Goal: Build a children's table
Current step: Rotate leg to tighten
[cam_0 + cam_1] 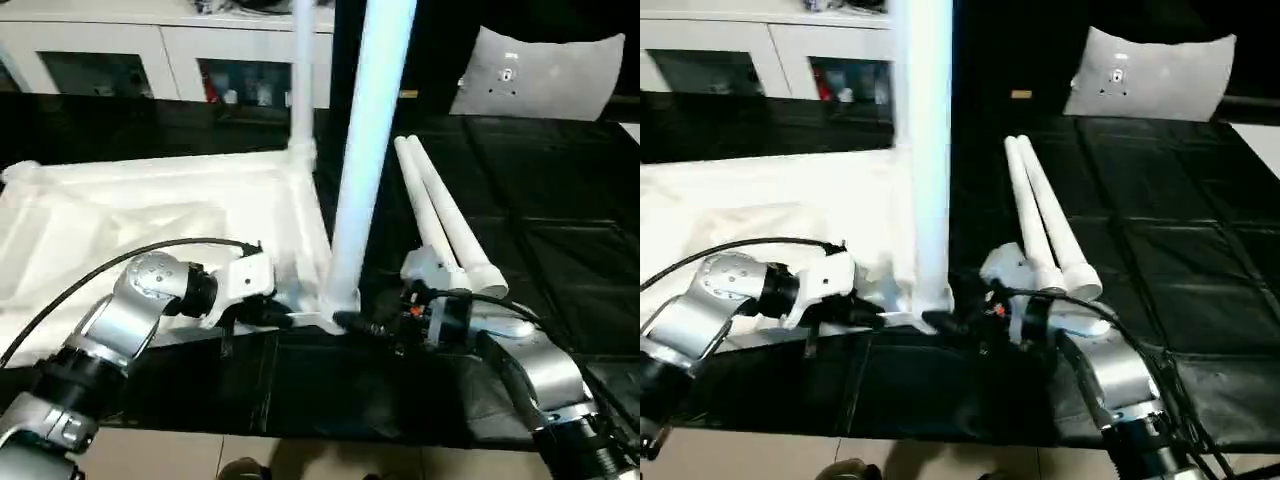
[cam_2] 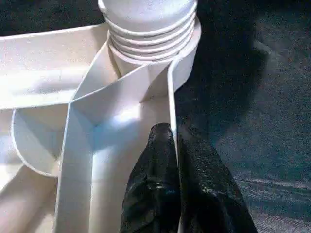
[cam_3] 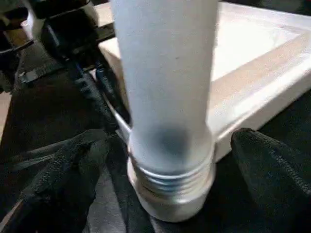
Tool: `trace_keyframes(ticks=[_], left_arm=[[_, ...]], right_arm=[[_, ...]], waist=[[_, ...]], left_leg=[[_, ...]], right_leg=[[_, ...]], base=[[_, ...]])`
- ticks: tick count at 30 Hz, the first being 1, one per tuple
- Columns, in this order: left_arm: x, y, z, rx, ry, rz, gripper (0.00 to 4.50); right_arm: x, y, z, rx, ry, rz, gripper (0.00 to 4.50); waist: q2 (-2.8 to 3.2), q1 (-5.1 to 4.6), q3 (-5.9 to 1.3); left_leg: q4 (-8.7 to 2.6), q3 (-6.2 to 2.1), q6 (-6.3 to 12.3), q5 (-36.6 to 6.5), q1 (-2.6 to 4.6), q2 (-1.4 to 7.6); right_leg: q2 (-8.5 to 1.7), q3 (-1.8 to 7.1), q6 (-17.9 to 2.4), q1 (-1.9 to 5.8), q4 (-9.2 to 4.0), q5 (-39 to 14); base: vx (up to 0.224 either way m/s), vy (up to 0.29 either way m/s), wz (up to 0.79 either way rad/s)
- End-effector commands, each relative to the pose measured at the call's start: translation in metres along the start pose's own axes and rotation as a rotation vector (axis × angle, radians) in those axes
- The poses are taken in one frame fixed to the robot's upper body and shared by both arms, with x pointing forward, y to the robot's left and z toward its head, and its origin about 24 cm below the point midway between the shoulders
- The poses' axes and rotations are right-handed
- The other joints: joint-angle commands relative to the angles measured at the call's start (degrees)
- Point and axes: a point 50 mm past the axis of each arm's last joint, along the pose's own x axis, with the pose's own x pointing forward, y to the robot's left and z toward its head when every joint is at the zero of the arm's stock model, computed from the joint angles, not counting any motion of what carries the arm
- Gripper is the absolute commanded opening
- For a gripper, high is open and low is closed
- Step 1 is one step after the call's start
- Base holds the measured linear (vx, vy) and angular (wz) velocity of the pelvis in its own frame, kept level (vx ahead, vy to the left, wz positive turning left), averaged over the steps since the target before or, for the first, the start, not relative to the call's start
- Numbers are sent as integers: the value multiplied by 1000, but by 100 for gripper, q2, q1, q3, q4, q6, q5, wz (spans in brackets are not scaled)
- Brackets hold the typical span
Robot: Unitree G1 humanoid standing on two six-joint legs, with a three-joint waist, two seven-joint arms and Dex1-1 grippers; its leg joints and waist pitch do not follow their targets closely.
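With the left pincer (image 2: pixel 170 160) pinching the rim of the upturned table top (image 1: pixel 150 210) and the right pincer (image 3: pixel 165 174) spread around the upright leg (image 3: pixel 165 77) in the near corner socket (image 2: pixel 187 48), I would close squarely and twist gently.

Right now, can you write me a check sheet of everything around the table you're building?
Surface: black mat over a pale floor.
Job's things: white tabletop lying upside down; one leg upright in its near corner socket, threads showing; another leg upright at the far corner; two loose legs lying side by side on the mat.
Clutter: nothing seen.
Grippers: left gripper shut on the tabletop's side wall beside the socket; right gripper open, fingers apart on either side of the near leg's base.
Cables: black cable looping over the left arm.
Surroundings: white cabinet with glass doors; curved grey panel.
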Motion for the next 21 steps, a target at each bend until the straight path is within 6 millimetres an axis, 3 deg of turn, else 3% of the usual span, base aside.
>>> trace_keyframes(ticks=[1, 4, 5, 6, 12, 13, 14, 16, 17, 18, 21], left_arm=[[5, -6, 4, 38, 1, -92, 0], [5, -9, 5, 55, -1, -137, 0], [5, -11, 5, 56, -2, -153, 0], [5, -12, 5, 59, 0, -164, 0], [6, -17, 3, 75, 11, -203, 0], [6, -17, 2, 75, 10, -203, 0], [6, -18, 2, 70, 7, -204, 0], [6, -18, 1, 71, 7, -207, 0], [5, -19, 1, 79, 11, -210, 0], [5, -20, 0, 79, 12, -208, 0], [5, -21, 0, 83, 14, -217, 0]], right_arm=[[4, 3, 2, -23, 7, 27, 443], [4, 6, -1, -44, 34, 48, 443], [4, 6, -2, -46, 35, 55, 443], [4, 6, -1, -38, 32, 60, 443], [3, 4, -1, -28, 28, 78, 443], [3, 4, 0, -28, 28, 80, 416], [3, 6, 0, -29, 31, 110, 416], [2, 7, 0, -26, 35, 130, 398], [2, 9, 0, -15, 40, 150, 390], [1, 10, -1, -8, 42, 160, 390], [2, 10, 0, -7, 42, 168, 355]], waist=[[9, -19, -401], [21, -2, -431], [58, 6, -434], [28, -1, -433], [13, 13, -419], [14, 13, -417], [-11, 6, -416], [0, 14, -416], [-39, 4, -415], [-7, 12, -419], [-27, 0, -425]], left_leg=[[-385, -59, 110, -868, 66, 229], [-371, -62, 139, -725, 67, 236], [-366, -65, 138, -708, 66, 235], [-369, -57, 141, -728, 68, 235], [-373, -60, 108, -898, 71, 240], [-372, -58, 99, -915, 75, 239], [-370, -53, 101, -928, 77, 237], [-368, -57, 108, -925, 73, 236], [-367, -52, 126, -884, 66, 236], [-365, -61, 136, -858, 61, 235], [-365, -57, 130, -891, 72, 238]], right_leg=[[-475, 319, -1232, 278, -386, -627], [-474, 317, -1264, 286, -346, -453], [-473, 316, -1277, 281, -337, -381], [-467, 314, -1280, 281, -346, -371], [-480, 319, -1252, 286, -362, -656], [-476, 319, -1238, 278, -367, -709], [-474, 321, -1232, 279, -371, -735], [-480, 321, -1221, 285, -370, -781], [-469, 322, -1193, 286, -378, -794], [-476, 322, -1192, 289, -366, -771], [-474, 319, -1191, 278, -367, -777]], base=[[0, 0, 0], [0, 0, 0], [0, 0, 0], [0, 0, 0], [0, 0, 0], [0, 0, 0], [0, 0, 0], [0, 0, 0], [0, 0, 0], [0, 0, 0], [0, 0, 0]])
